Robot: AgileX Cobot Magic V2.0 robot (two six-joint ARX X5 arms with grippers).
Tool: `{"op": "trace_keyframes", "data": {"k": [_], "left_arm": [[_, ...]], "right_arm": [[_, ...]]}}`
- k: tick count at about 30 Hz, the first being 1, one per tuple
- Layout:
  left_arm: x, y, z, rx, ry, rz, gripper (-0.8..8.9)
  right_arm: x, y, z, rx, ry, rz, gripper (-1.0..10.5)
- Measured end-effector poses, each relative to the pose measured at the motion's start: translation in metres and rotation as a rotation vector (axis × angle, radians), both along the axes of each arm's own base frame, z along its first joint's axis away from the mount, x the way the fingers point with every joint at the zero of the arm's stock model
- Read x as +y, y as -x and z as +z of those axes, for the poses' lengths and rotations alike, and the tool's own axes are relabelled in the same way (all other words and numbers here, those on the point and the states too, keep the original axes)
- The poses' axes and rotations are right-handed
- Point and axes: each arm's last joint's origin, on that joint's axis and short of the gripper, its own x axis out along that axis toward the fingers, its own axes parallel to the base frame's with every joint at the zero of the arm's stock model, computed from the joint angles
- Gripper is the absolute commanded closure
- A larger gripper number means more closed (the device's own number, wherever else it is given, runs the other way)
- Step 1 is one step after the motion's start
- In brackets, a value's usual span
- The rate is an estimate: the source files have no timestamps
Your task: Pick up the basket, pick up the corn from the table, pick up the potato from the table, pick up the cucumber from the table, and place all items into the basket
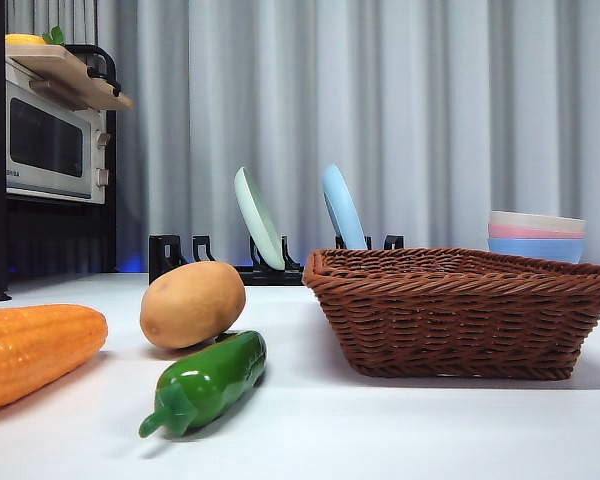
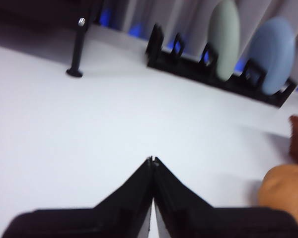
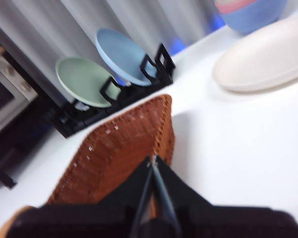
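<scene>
front view: the basket (image 1: 460, 310) sits on the table (image 1: 380, 430), its inside hidden from this low angle; the potato (image 1: 192, 303), corn (image 1: 35, 350) and cucumber (image 1: 208, 381) lie on the table beside it, the cucumber just in front of the potato. left wrist view: the left gripper (image 2: 152, 159) hangs with jaws together above bare table, the potato near. right wrist view: the right gripper (image 3: 153, 159), jaws together, hangs over the basket's rim; the part of the basket in view holds nothing.
</scene>
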Motion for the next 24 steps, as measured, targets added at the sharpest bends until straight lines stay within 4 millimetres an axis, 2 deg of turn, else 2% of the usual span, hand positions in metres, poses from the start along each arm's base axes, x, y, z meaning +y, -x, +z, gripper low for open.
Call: {"op": "trace_keyframes", "data": {"k": [2, 5, 11, 19, 24], "left_arm": [[0.0, 0.001, 0.005, -0.018, 0.007, -0.006, 8.22], [-0.001, 0.004, 0.026, -0.061, 0.011, -0.011, 8.22], [-0.002, 0.001, 0.073, -0.083, 0.007, -0.072, 8.22], [-0.006, -0.033, 0.124, 0.003, -0.027, -0.292, 8.22], [-0.008, -0.059, 0.146, 0.086, -0.009, -0.431, 8.21]], "right_arm": [[0.0, 0.0, 0.002, 0.004, -0.01, -0.001, 9.6], [0.0, -0.001, 0.011, 0.017, -0.015, -0.002, 9.6], [0.001, -0.011, 0.053, 0.036, 0.035, 0.004, 9.6], [0.004, -0.052, 0.113, 0.156, 0.179, 0.03, 9.5], [0.007, -0.081, 0.139, 0.281, 0.275, 0.084, 9.5]]}}
